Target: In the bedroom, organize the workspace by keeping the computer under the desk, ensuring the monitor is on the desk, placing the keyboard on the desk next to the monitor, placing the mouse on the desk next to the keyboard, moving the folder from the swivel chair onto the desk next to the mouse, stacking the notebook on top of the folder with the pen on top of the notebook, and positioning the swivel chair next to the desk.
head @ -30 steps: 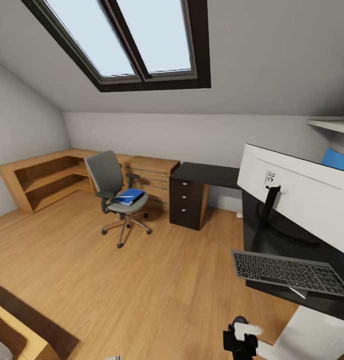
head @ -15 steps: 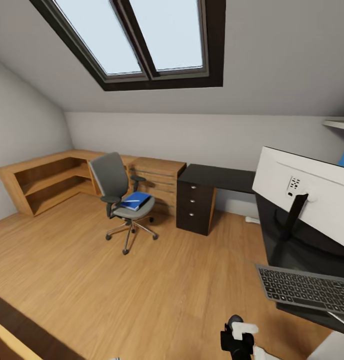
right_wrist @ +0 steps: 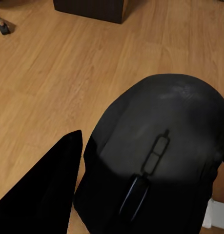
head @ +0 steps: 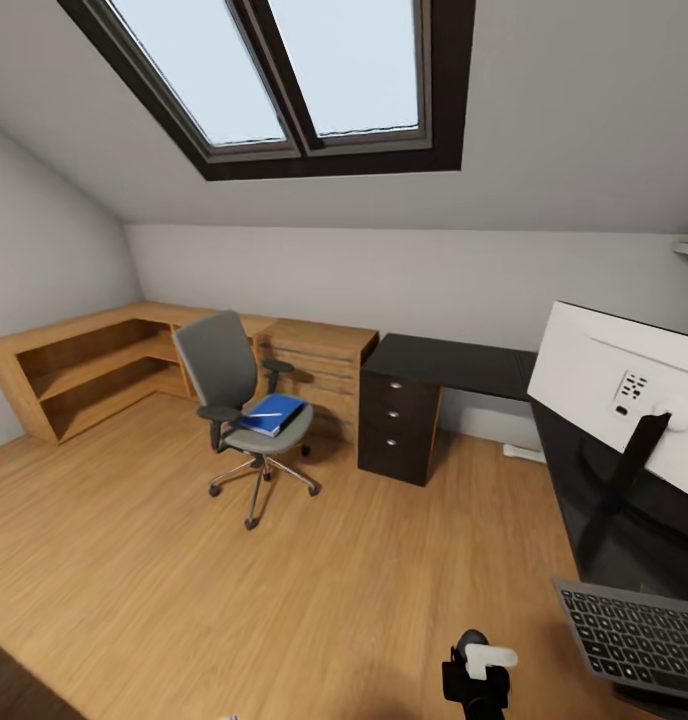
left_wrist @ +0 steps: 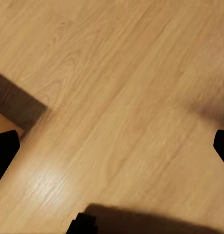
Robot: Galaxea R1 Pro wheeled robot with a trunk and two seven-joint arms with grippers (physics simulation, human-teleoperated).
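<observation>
Here, mouse [right_wrist: 158, 156] in right claw [right_wrist: 141, 195].

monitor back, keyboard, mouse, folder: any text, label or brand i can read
No text can be read anywhere.
Monitor: small port panel on its white back, dark marks too small to read.
Keyboard: key legends blurred.
Mouse: no logo seen.
Folder: plain blue cover.

Swivel chair [head: 229, 400] out on the floor [head: 284, 580], left of the desk [head: 454, 365], before the low cabinet [head: 94, 350]. Folder [head: 272, 413] on its seat. Monitor [head: 624, 395] on the desk at right, keyboard [head: 639, 640] before it. Mouse [right_wrist: 158, 156] between the right gripper's [right_wrist: 141, 180] fingers, above the floor
</observation>
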